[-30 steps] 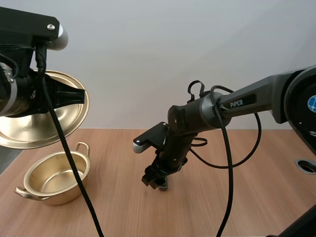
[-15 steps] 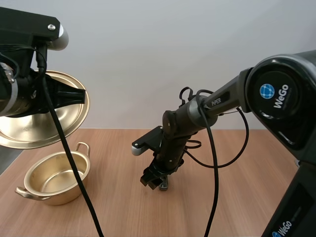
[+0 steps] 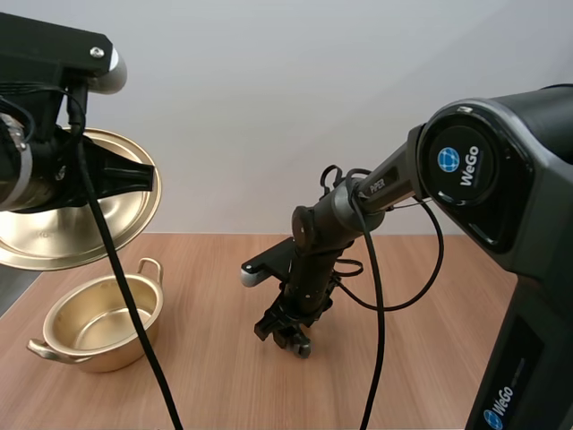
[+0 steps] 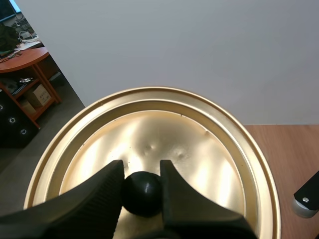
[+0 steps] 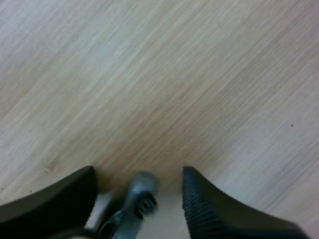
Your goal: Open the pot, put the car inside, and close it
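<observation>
My left gripper (image 3: 134, 175) (image 4: 141, 169) holds the gold lid (image 3: 72, 237) (image 4: 164, 129) up in the air at the far left, tilted, its fingers shut on the black knob (image 4: 143, 191). Below it the gold pot (image 3: 98, 322) stands uncovered on the table with nothing inside. Mid-table, my right gripper (image 3: 285, 333) (image 5: 138, 172) points down at the wood, its fingers apart on either side of a small grey toy car (image 3: 303, 347) (image 5: 134, 199). The car rests on the table between the fingers; I see no pinch on it.
The wooden table (image 3: 430, 358) stretches bare to the right of the right gripper and between it and the pot. The pot sits close to the table's left edge, with a handle on each side.
My right arm has swung and folded further over the table, and its gripper has settled slightly lower around the car. The left arm with the lid and the pot have not moved.
</observation>
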`<state>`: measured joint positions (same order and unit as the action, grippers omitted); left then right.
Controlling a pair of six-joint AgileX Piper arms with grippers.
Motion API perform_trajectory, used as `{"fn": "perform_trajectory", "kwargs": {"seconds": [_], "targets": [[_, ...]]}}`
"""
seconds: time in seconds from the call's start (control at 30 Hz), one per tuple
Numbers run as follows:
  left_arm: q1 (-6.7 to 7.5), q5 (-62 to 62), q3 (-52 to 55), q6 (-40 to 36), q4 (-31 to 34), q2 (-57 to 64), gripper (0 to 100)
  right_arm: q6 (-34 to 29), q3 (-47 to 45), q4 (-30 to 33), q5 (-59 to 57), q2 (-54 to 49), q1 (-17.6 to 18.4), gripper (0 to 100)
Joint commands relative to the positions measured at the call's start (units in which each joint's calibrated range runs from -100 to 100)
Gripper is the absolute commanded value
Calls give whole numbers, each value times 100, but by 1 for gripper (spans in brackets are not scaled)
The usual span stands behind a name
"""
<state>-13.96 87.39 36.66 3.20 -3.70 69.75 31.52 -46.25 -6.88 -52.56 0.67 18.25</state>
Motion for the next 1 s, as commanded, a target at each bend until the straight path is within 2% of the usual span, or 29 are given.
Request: {"fn": "perform_trajectory", "kwargs": {"seconds": [0.0,0.07,0.13,0.17,0.57,0.97], "targets": [[2,6,-5,-1,8,9,0,-2,-8,-11,-34,9,2,62],[2,6,-5,-1,8,9,0,-2,-8,2,-34,9,2,41],[2,6,-5,-1,8,9,0,-13,-8,29,-74,9,2,8],[2,6,-5,-1,8,9,0,-21,-8,29,-98,9,2,0],[2,6,-5,-1,8,9,0,-33,-8,189,1,-31,2,0],[2,6,-5,-1,8,9,0,-144,-8,246,364,-807,2,0]]}}
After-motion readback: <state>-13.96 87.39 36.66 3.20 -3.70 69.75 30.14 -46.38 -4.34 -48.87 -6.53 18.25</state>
